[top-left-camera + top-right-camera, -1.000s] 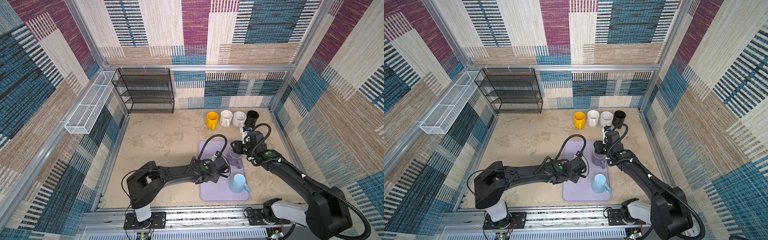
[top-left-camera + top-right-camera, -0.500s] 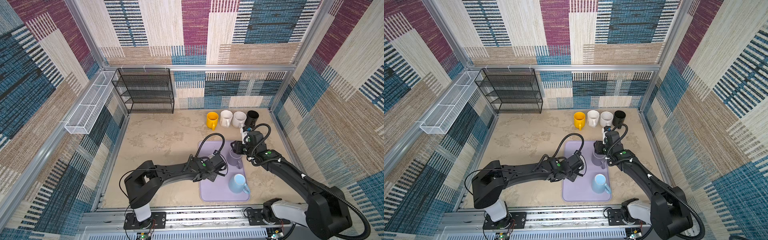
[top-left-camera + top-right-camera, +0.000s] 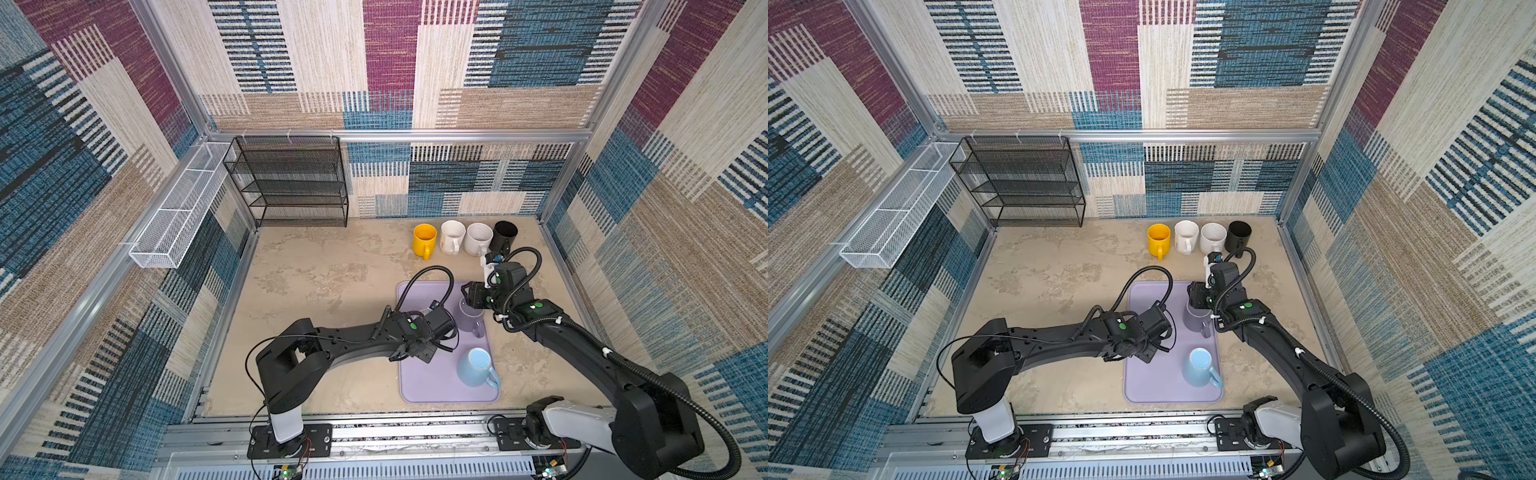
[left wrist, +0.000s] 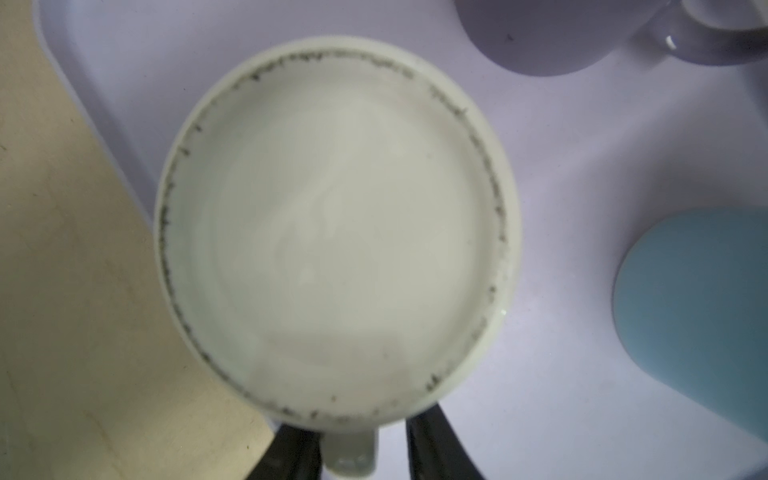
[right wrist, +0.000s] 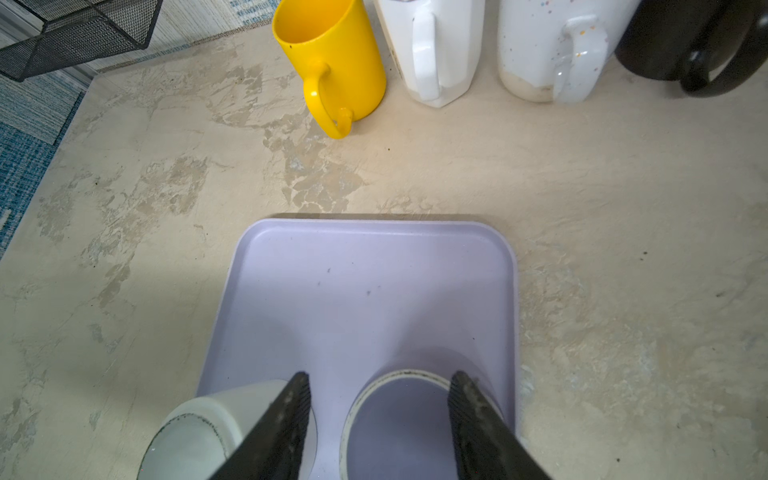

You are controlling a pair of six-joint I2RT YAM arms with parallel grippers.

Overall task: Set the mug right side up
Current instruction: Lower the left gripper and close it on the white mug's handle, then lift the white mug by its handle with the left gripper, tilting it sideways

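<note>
A pale white mug (image 4: 336, 224) stands upside down on the lavender tray (image 3: 436, 386), its speckled base ring facing up. My left gripper (image 4: 365, 432) is open around its handle (image 4: 351, 451), with a gap on one side. In both top views the left gripper (image 3: 441, 322) hides most of this mug. A lavender mug (image 5: 399, 424) also stands base up on the tray. My right gripper (image 5: 380, 376) hangs open over its base, its fingers apart from the mug's wall. The right gripper (image 3: 471, 297) sits at the far side of the lavender mug (image 3: 471, 322).
A light blue mug (image 3: 477, 368) stands on the tray's near right. Upright at the back are a yellow mug (image 3: 424, 241), a white mug (image 3: 452, 237), a speckled mug (image 3: 478, 239) and a black mug (image 3: 505, 235). A black wire shelf (image 3: 291, 183) and a white basket (image 3: 183, 208) are at the left.
The left arm has shifted slightly over the tray's left half. The right arm and the lavender mug have not moved.
</note>
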